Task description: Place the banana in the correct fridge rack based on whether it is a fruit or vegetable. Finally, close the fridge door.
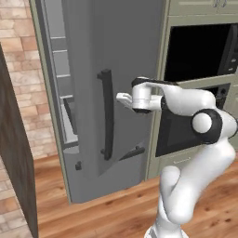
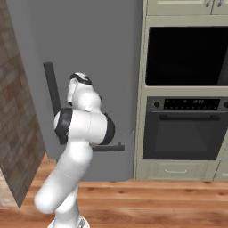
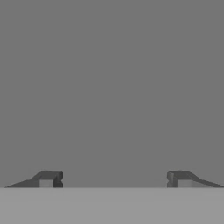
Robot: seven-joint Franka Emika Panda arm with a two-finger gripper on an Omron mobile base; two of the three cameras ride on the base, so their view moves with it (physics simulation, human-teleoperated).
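Left base view, far left: brick wall (image 1: 18, 83), with a dark wood panel (image 1: 16, 158) in front of it at the frame edge. Next, the fridge interior shows as a narrow strip past the door edge, grey shelves (image 1: 62, 69) stacked one above another; which one is the top rack can't be told from this angle. Banana can't be made out in that strip.

Fridge door (image 1: 125, 56) is nearly shut, flat grey face toward the robot, dark vertical bar handle (image 1: 107, 116) on it. Below, the drawer front's horizontal handle (image 1: 132, 152).

Hand (image 1: 122, 98) sits just right of the door handle, at or very near the door face; contact can't be confirmed. In the hand view the two dark fingers (image 3: 50, 178) stand wide apart with nothing between them, plain grey door surface (image 3: 112, 87) ahead.

Right of the fridge: cream cabinet column with a dark microwave niche (image 1: 200, 49) above and a black wall oven (image 2: 185, 133) below, drawer (image 2: 176, 170) under it. Wood floor (image 2: 156, 205) across the bottom.
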